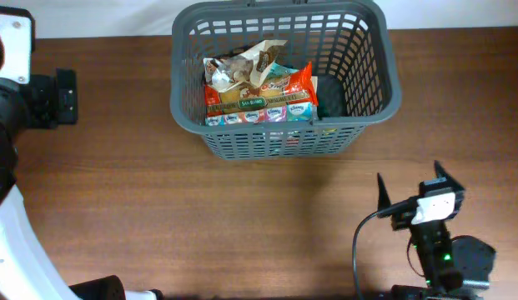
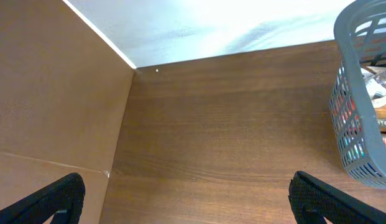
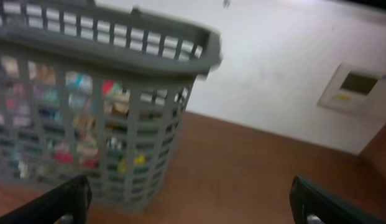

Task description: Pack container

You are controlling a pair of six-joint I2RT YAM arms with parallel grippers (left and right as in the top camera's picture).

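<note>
The brown wooden desk (image 1: pixel 242 217) carries the large dark grey slotted plastic basket (image 1: pixel 275 143) at its far edge, a little right of centre. Inside it, the bright crinkly snack packets (image 1: pixel 259 96) are heaped toward the left and the front wall, and the right end shows bare floor. Anything dropped onto that heap could, I'd say, slide off or ride up over the rim. The right pincer (image 3: pixel 193 208) is spread wide with nothing in it, facing the basket's wall. A low reach might catch the rim and shove the light basket backward. The left pincer (image 2: pixel 186 205) also gapes empty, off to the basket's left.
</note>
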